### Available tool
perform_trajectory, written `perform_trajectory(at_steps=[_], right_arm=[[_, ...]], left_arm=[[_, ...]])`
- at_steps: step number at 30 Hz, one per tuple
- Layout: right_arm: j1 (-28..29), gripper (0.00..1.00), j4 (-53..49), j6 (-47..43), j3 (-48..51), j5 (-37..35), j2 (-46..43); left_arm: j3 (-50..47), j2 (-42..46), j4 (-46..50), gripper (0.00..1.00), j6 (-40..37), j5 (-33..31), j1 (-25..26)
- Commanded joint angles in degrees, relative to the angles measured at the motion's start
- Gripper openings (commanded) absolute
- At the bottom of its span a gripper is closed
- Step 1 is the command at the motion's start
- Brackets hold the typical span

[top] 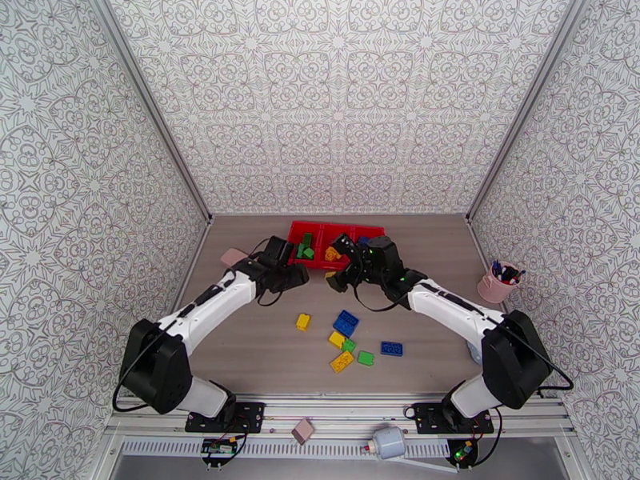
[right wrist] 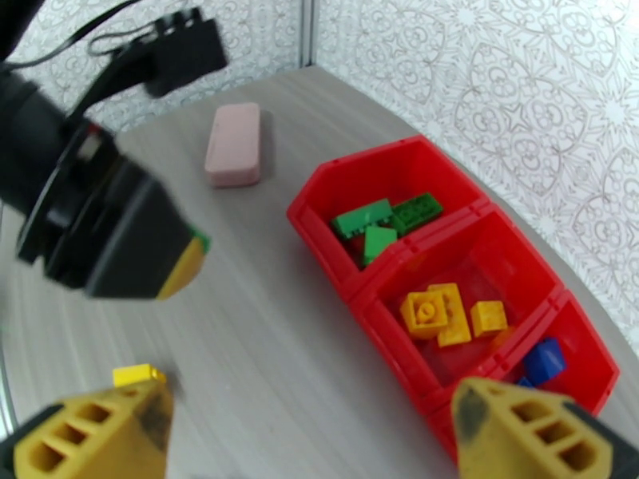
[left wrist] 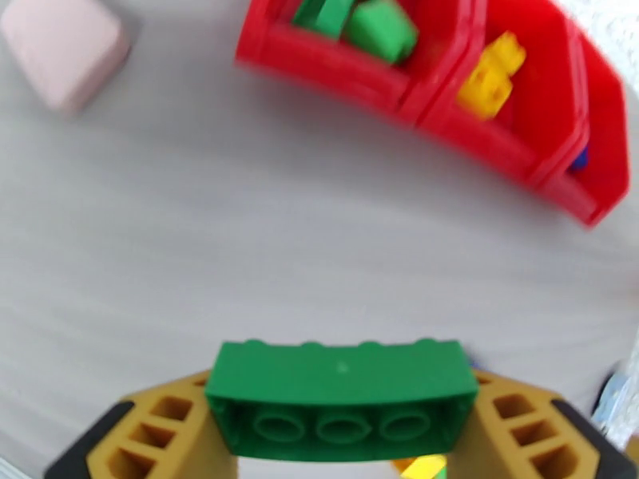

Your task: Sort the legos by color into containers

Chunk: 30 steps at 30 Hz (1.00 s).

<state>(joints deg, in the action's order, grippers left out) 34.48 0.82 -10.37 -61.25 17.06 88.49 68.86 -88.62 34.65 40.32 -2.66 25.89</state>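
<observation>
Red tray [right wrist: 323, 245] has some green, yellow, blue bricks [right wrist: 435, 313]. Left claw [left wrist: 342, 413] holds green brick [left wrist: 339, 381]. Right claw [right wrist: 315, 429] wide, empty. About seven loose bricks [top: 346, 322] wait on table [top: 256, 350], lower middle.

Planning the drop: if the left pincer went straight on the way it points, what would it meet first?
The left pincer, gripping a green lego, would probably hit bare table short of the red tray; depth unclear.
</observation>
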Motion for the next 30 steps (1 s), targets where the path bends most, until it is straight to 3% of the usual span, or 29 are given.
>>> perform_trajectory(at_steps=[1, 7, 19, 23, 30], right_arm=[[-0.2, 0.96, 1.0, 0.2, 0.9, 1.2, -1.5], [-0.3, 0.96, 3.3, 1.9, 1.6, 1.4, -1.6], [-0.3, 0.96, 5.8, 3.3, 2.6, 1.5, -1.2], [-0.2, 0.96, 5.5, 3.4, 2.9, 1.4, -1.6], [-0.2, 0.96, 4.0, 4.0, 3.6, -1.1, -2.7]], left_arm=[[5.1, -5.1, -4.8, 0.58, -4.5, -0.4, -1.2], [14.2, -15.7, -8.0, 0.59, -8.1, -3.5, -3.2], [35.6, -35.4, -3.5, 0.61, -12.7, -4.3, -5.7], [38.3, -36.9, -2.2, 0.64, -13.1, -3.9, -6.0], [33.9, -31.7, -3.8, 0.82, -13.9, -4.6, -5.9]])
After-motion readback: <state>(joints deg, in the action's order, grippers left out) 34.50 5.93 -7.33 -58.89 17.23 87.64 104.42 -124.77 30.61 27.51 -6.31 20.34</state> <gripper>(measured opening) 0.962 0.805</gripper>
